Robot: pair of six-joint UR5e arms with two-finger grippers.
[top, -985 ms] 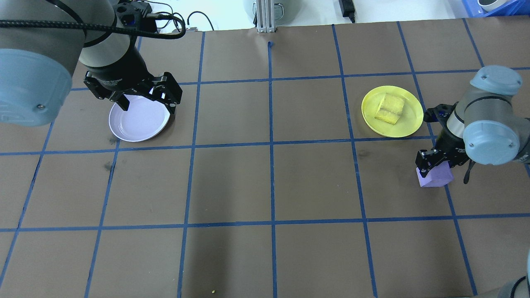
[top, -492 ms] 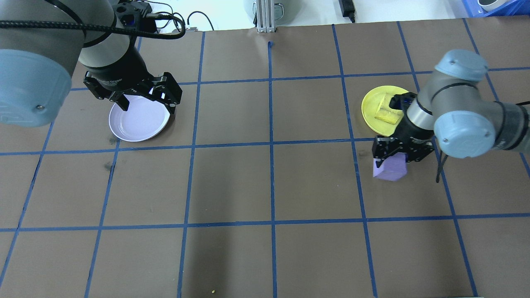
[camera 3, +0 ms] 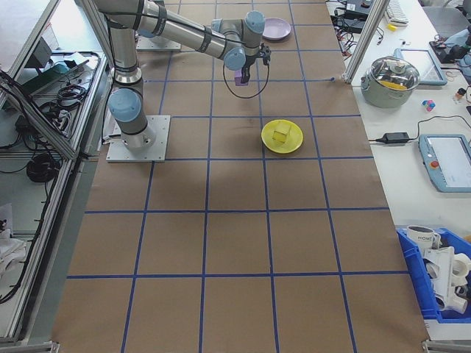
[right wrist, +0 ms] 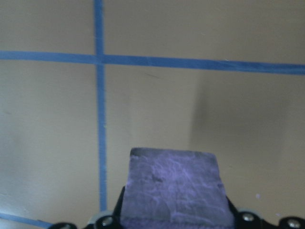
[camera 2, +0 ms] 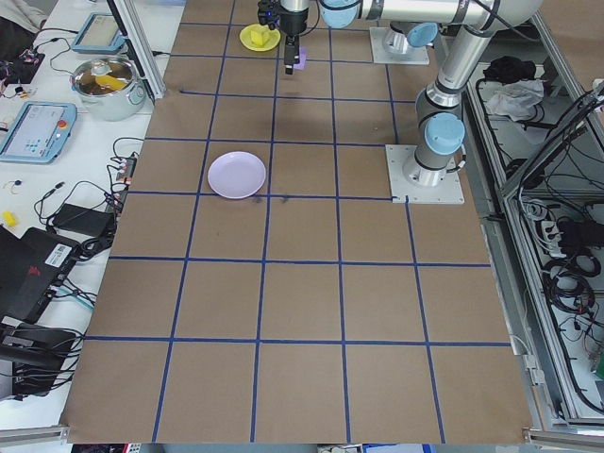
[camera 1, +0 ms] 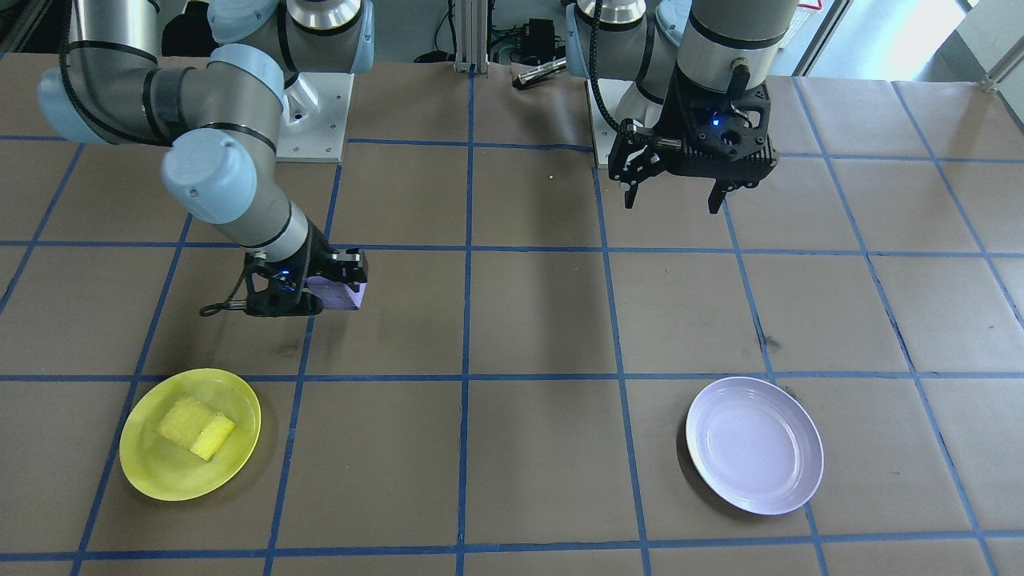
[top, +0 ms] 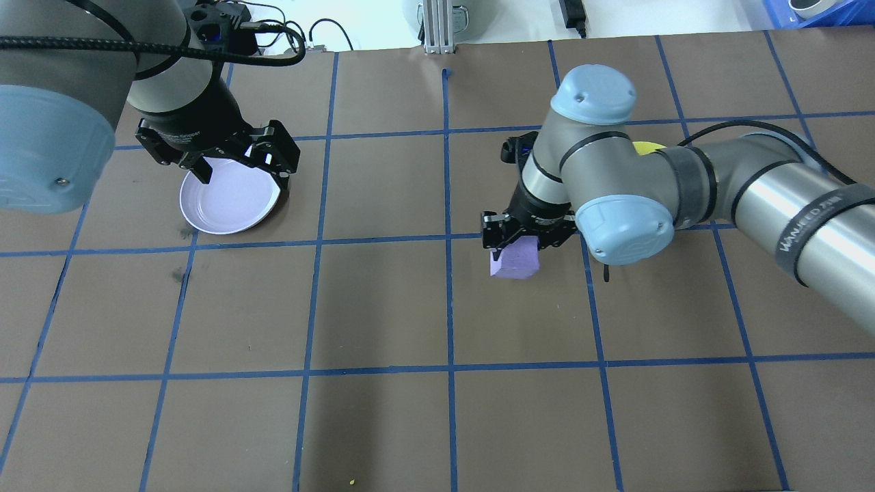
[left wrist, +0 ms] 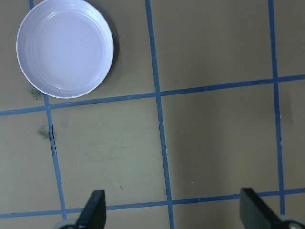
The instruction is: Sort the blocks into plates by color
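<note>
Right fingers (top: 517, 240) clamp purple block (top: 515, 260); yellow block (camera 1: 196, 428) in yellow plate (camera 1: 152, 472).

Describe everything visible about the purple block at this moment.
The purple block is a small lavender-purple cube with a rough, matte, foam-like surface. It is held in the shut right claw, its upper part between the fingers, its lower part sticking out below. It hangs above the brown table near mid-table, touching neither plate, well short of the lavender plate. Only the claw touches it.
</note>
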